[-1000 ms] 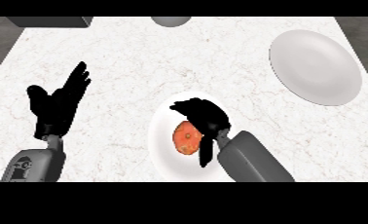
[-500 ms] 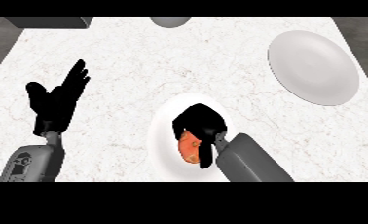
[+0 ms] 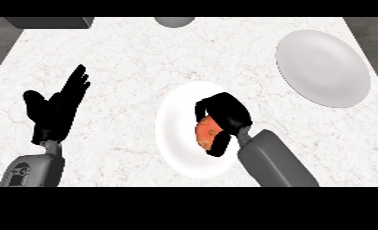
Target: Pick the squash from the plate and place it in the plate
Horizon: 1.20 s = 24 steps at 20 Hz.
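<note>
An orange squash [image 3: 206, 131] lies on the near white plate [image 3: 177, 124] in the middle of the counter. My right hand [image 3: 225, 116] is over that plate, its fingers and thumb curled round the squash and hiding most of it. A second white plate [image 3: 322, 67] stands at the far right with nothing on it. My left hand [image 3: 57, 109] rests open at the left, fingers pointing up, away from both plates.
The counter's top is white marble [image 3: 148, 54]. A grey round object [image 3: 174, 21] sits at the far edge in the middle, and a dark grey block [image 3: 52, 22] at the far left corner.
My right hand has come down onto the squash and curled its fingers round it. The left hand has hardly moved.
</note>
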Available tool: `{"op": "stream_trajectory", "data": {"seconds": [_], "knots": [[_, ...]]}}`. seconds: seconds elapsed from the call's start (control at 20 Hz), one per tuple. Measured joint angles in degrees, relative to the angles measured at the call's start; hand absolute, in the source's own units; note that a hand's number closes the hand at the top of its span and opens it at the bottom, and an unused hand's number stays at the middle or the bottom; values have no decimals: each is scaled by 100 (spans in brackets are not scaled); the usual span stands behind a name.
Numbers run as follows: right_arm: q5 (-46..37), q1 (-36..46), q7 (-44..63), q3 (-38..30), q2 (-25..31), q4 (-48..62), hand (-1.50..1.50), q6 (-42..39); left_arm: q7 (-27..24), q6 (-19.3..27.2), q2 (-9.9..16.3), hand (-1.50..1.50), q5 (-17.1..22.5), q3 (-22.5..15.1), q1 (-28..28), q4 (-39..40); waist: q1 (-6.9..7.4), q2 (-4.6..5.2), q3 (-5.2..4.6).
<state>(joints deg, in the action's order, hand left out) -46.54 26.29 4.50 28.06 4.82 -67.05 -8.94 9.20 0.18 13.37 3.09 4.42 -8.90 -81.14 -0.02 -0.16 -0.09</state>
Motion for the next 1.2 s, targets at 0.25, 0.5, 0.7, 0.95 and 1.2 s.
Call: {"op": "stream_trajectory", "data": {"seconds": [0.25, 0.5, 0.7, 0.95, 1.2], "knots": [[-280, 3, 224, -458, 231, -407, 150, 728, 23, 7, -10, 0, 15, 56, -62, 80, -42, 0, 7], [-643, 44, 603, -982, 454, -1227, 150, 1601, 39, 46, -27, 0, -21, 59, -48, 88, -105, -20, 7], [-827, -29, 921, -1477, 634, -1654, 150, 2041, 24, -3, -8, 0, -3, 77, 23, 21, -69, -11, 8], [-414, -13, 1075, -2261, 827, -1857, 150, 2019, -109, 1, -85, 0, -98, 23, 13, 130, -31, 6, 8], [80, 38, 752, -3019, 1074, -1412, 150, 2117, -32, 52, -172, 0, -164, -16, -87, 133, -1, 17, 9]]}}
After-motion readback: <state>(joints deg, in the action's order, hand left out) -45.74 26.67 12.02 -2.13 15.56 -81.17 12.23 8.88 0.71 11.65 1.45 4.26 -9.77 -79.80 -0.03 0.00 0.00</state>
